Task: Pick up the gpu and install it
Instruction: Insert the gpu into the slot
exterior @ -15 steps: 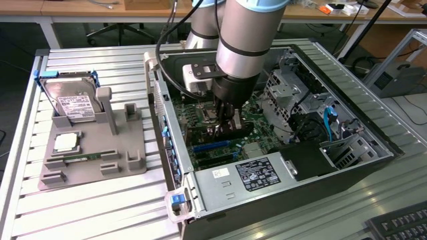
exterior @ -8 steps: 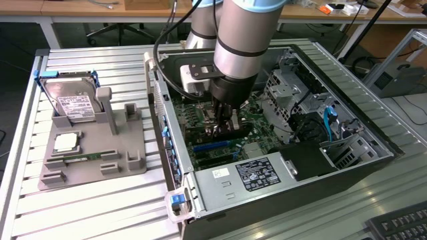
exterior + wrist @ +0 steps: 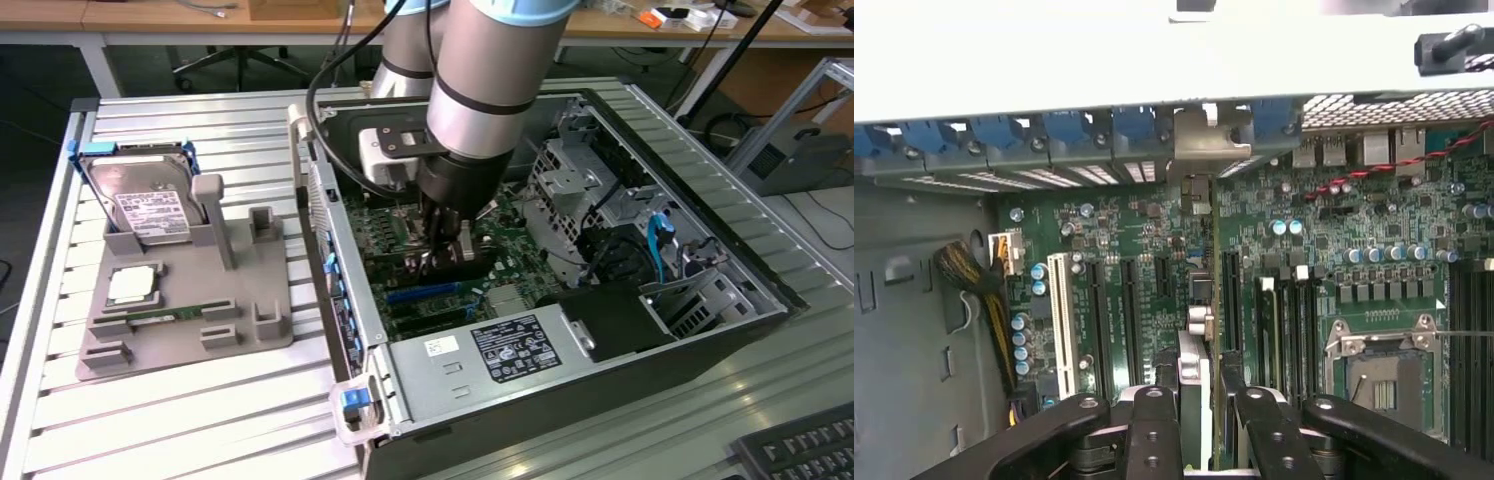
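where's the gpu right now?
The gpu stands on edge between the gripper's fingers, inside the open computer case, low over the motherboard's expansion slots.

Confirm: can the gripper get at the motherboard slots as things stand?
Probably yes: the gripper, holding the gpu edge-on, hangs inside the open case right above the black slots, with nothing visible between them.

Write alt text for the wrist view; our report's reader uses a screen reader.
A black two-fingered hand grips a thin, dark graphics card with a silvery bracket edge-on, above a green motherboard inside an open computer case.
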Controlling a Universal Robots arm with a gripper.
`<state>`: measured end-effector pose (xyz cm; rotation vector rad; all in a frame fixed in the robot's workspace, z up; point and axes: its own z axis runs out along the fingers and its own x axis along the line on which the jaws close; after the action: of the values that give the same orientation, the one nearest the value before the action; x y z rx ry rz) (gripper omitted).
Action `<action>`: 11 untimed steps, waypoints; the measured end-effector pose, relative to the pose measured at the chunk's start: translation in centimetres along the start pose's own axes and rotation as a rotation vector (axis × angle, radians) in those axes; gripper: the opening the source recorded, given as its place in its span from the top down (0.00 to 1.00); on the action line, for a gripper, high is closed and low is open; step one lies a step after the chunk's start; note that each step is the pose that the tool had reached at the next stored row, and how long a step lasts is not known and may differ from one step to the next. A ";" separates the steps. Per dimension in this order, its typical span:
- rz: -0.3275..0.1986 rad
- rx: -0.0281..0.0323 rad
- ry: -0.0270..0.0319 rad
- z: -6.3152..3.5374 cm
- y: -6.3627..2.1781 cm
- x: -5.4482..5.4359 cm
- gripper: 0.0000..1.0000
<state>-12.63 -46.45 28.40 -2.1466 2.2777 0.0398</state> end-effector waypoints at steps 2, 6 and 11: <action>0.000 -0.0122 0.0006 0.02 0.00 0.0 0.73; 0.001 -0.0215 0.0013 0.03 0.01 0.0 0.73; 0.001 -0.0215 0.0012 0.06 0.00 0.0 0.73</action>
<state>-12.63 -46.45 28.35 -2.1566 2.2891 0.0634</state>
